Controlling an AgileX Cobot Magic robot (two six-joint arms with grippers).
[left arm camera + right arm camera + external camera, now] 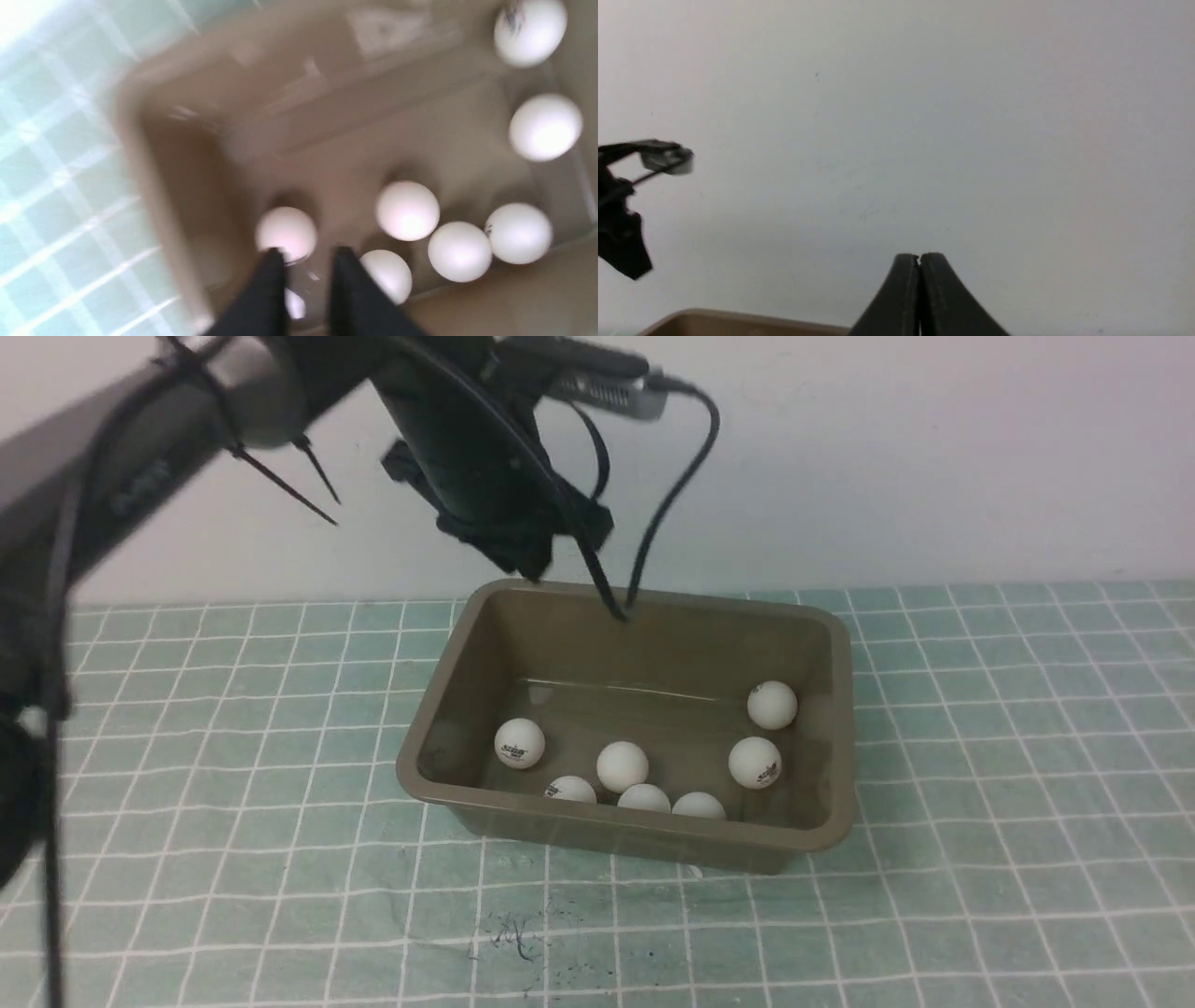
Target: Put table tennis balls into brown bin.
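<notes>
The brown bin point(467, 644) stands mid-table, and several white table tennis balls lie on its floor. One ball point(519, 743) rests alone at the left, a cluster point(622, 765) sits along the near wall, and two more point(772, 704) are at the right. My left gripper point(534, 565) hangs above the bin's far left rim. In the left wrist view, which is motion-blurred, this gripper point(310, 254) is nearly closed and looks down into the bin point(154, 196). A ball point(286, 232) lies below, just past its tips. My right gripper point(919, 256) is shut on nothing and faces the wall.
A green mat with a white grid point(233, 859) covers the table. A white wall point(934, 457) rises behind it. Black cables point(653, 532) dangle from the left wrist over the bin's far rim. The bin's rim point(738, 319) and part of the left arm point(619, 233) show in the right wrist view.
</notes>
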